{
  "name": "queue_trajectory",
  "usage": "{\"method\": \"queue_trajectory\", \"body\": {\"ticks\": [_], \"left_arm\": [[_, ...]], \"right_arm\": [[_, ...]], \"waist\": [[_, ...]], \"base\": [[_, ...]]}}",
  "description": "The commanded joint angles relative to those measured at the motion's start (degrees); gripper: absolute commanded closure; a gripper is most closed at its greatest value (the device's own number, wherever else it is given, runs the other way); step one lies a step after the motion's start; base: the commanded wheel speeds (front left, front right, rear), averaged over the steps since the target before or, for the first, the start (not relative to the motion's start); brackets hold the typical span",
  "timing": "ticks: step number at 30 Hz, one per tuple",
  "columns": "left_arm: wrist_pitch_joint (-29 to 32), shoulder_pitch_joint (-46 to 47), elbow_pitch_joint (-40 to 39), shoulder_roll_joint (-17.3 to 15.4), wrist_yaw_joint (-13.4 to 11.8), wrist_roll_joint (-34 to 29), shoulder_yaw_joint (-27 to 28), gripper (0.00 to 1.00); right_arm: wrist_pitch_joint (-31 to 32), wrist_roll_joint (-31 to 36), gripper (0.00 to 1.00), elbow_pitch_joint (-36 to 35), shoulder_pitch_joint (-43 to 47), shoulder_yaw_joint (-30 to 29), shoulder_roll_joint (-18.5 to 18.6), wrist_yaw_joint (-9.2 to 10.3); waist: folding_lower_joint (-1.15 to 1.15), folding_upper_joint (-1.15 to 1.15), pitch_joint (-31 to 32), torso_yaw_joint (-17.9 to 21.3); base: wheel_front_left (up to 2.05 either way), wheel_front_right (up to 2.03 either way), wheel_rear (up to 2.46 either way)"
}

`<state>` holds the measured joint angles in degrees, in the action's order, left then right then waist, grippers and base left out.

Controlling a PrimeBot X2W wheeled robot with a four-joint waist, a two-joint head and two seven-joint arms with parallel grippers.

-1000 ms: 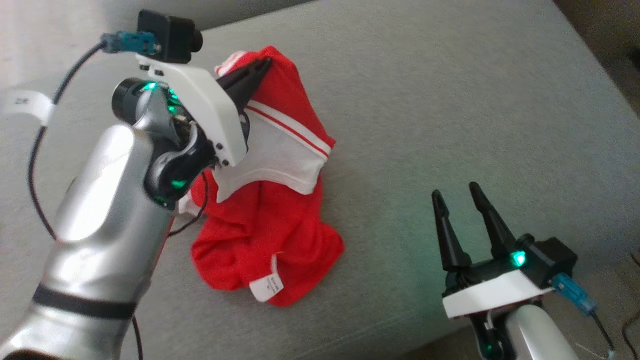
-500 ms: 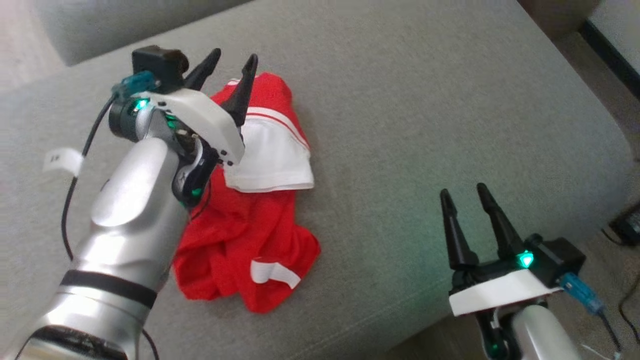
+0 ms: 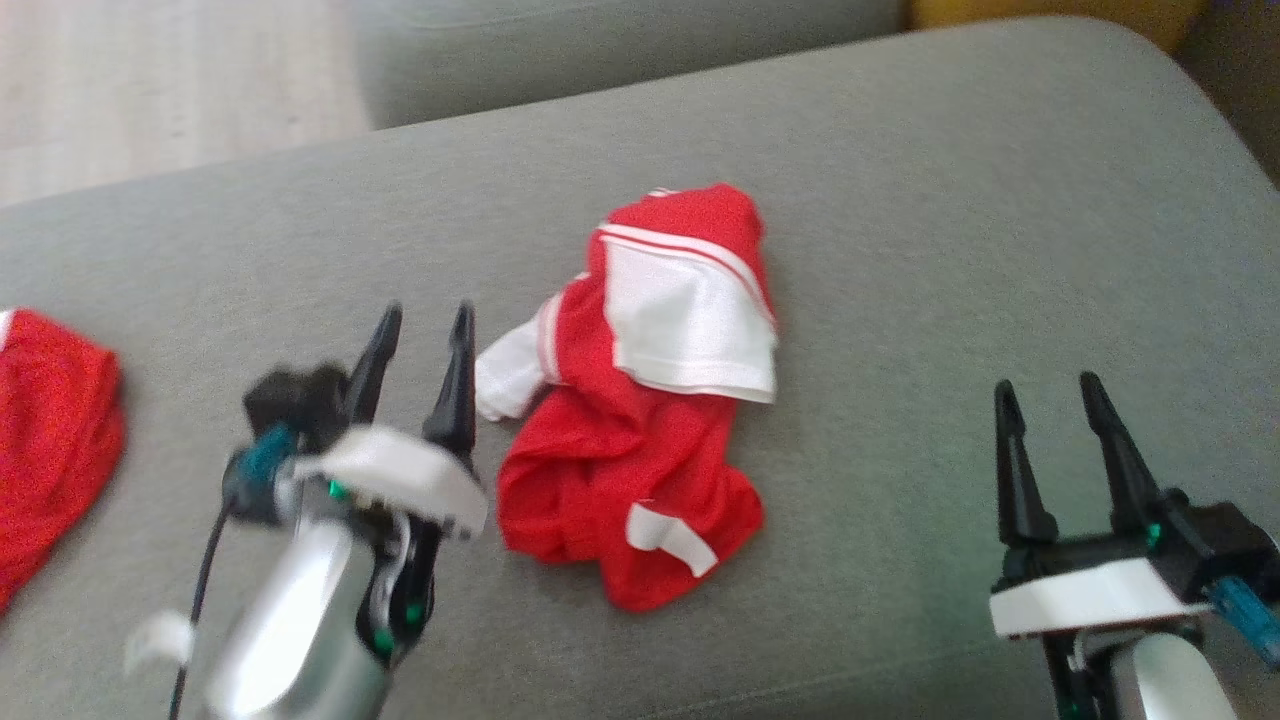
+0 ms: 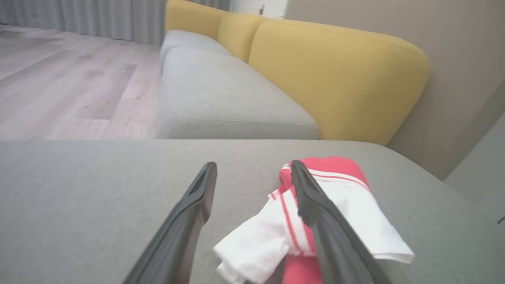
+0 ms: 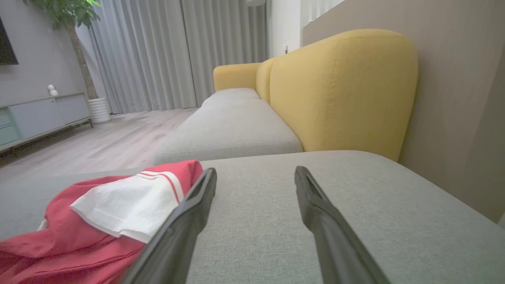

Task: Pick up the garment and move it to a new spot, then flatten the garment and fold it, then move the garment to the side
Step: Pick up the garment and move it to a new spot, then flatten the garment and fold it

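Note:
The garment [image 3: 620, 470] is a red and white top lying crumpled in a heap near the middle of the grey seat cushion [image 3: 950, 250], with a white sleeve sticking out on its left. My left gripper [image 3: 427, 312] stands open just left of that sleeve, nothing between its fingers. In the left wrist view the garment [image 4: 347, 205] lies behind my left gripper's [image 4: 252, 165] right finger. My right gripper [image 3: 1046, 385] is open and empty at the lower right, well apart from the cloth. The right wrist view has the garment [image 5: 130, 201] to the left of my right gripper [image 5: 256, 170].
Another red cloth [image 3: 50, 430] lies at the cushion's left edge. A second grey cushion [image 3: 600, 40] adjoins at the back, with wooden floor [image 3: 150, 80] beyond. The yellow backrest [image 4: 335, 79] rises along the sofa's far right side.
My left gripper has opened, let go of the garment and drawn back down and left. The garment has dropped into a heap. The head camera has shifted; the right gripper keeps its pose.

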<state>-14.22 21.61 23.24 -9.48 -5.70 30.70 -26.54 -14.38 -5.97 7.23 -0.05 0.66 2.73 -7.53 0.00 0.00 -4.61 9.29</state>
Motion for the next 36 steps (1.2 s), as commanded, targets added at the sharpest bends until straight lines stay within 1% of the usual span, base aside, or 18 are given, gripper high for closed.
{"method": "queue_trajectory", "body": {"ticks": [1,2,4,6,10,12,17,18,19,23,27,33,36], "left_arm": [[-0.6,-1.8,-4.7,-1.5,-1.7,-0.8,3.2,0.00],[-0.6,-1.8,-4.7,-1.5,-1.7,-0.8,3.2,0.00],[-0.7,-5.6,-6.9,-2.0,-3.0,-1.9,3.7,0.00],[-0.7,-9.0,-9.1,-1.7,-4.0,-2.7,4.6,0.00],[-0.8,-15.2,-13.1,-1.1,-4.9,-5.8,6.5,0.00],[-0.8,-17.8,-14.8,-0.7,-4.9,-7.8,7.6,0.00],[-0.8,-23.5,-15.9,0.8,-2.6,-11.0,10.5,0.00],[-0.8,-24.3,-16.1,0.9,-1.9,-11.9,11.1,0.00],[-0.8,-25.9,-16.7,1.5,-0.6,-13.3,12.4,0.00],[-0.8,-28.2,-17.4,2.9,2.0,-15.7,15.3,0.00],[-0.8,-29.2,-17.4,4.5,3.9,-17.1,17.6,0.00],[-0.8,-29.2,-16.8,5.8,6.0,-18.8,18.8,0.00],[-0.8,-28.2,-17.4,6.2,7.3,-19.0,17.1,0.00]], "right_arm": [[-0.6,1.4,0.00,-2.2,0.6,0.1,0.3,0.04],[-0.6,1.4,0.00,-2.2,0.6,0.1,0.3,0.04],[-0.6,2.6,0.00,-2.4,1.2,-0.9,0.5,0.04],[-0.6,3.6,0.00,-2.3,2.0,-1.7,0.7,0.04],[-0.6,5.1,0.00,-2.1,3.3,-3.0,1.0,0.04],[-0.6,5.5,0.00,-2.0,3.8,-3.6,1.0,0.04],[-0.6,6.3,0.00,-1.0,4.9,-4.1,0.7,0.04],[-0.6,6.4,0.00,-0.6,5.2,-4.0,0.6,0.04],[-0.6,6.5,0.00,0.2,5.6,-3.9,0.5,0.04],[-0.6,6.3,0.00,1.9,6.2,-3.8,0.4,0.04],[-0.6,6.0,0.00,2.8,6.3,-3.3,0.3,0.04],[-0.6,5.5,0.00,3.3,6.0,-2.9,0.2,0.04],[-0.6,5.4,0.00,3.3,5.6,-2.6,0.2,0.04]], "waist": [[0.00,0.00,2.2,-5.2],[0.00,0.00,2.2,-5.2],[0.00,0.00,2.8,-7.1],[0.00,0.00,3.8,-8.8],[0.00,0.00,4.8,-11.5],[0.00,0.00,5.3,-12.6],[0.00,0.00,6.3,-14.3],[0.00,0.00,6.5,-14.4],[0.00,0.00,6.9,-14.5],[0.00,0.00,7.4,-14.5],[0.00,0.00,7.5,-14.2],[0.00,0.00,7.1,-13.4],[0.00,0.00,6.9,-12.6]], "base": [[0.00,0.00,0.00],[0.00,0.00,0.00],[0.00,0.00,0.00],[0.00,0.00,0.00],[0.00,0.00,0.00],[0.00,0.00,0.00],[0.00,0.00,0.00],[0.00,0.00,0.00],[0.00,0.00,0.00],[0.00,0.00,0.00],[0.00,0.00,0.00],[0.00,0.00,0.00],[0.00,0.00,0.00]]}}
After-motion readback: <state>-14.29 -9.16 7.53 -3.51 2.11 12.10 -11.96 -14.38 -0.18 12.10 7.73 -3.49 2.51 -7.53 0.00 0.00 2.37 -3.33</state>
